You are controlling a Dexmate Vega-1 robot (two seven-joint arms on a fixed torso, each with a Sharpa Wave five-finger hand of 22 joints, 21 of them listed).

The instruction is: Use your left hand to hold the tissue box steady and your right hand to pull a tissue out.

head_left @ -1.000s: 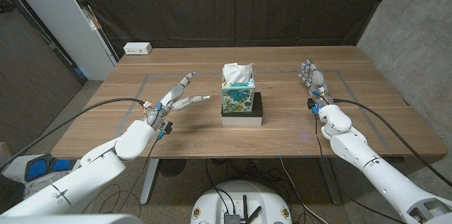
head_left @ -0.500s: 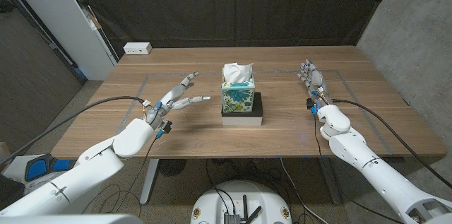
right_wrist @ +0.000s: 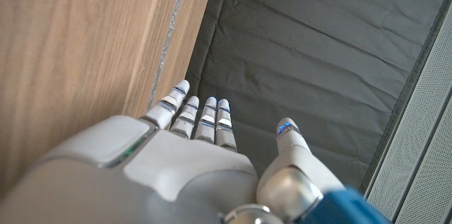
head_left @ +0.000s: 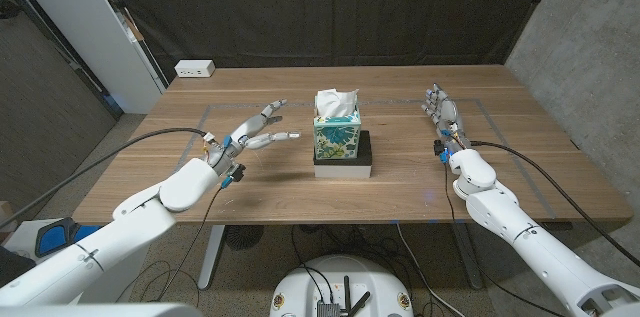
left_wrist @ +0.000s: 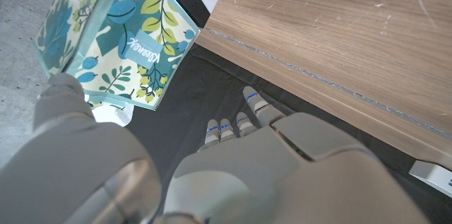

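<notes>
With fingers spread and nothing held, the left robot hand [head_left: 250, 133] is seen near the box [head_left: 337, 129], marked "Kleenex", mid-table [head_left: 400, 192] on a black base [head_left: 344, 164], bare wood lying between it and the empty, open-fingered right robot hand [head_left: 441, 112].

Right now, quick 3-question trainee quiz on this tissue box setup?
1. True or false: the left robot hand is gripping the tissue box.
2. What does the tissue box stand on? A) bare table B) a black base C) a tray
3. Fill in: a white tissue sticks out of the box's ____.

Key: 1. False; it is open, apart from the box. 2. B. 3. top. The right robot hand is also open, away from the box.
</notes>
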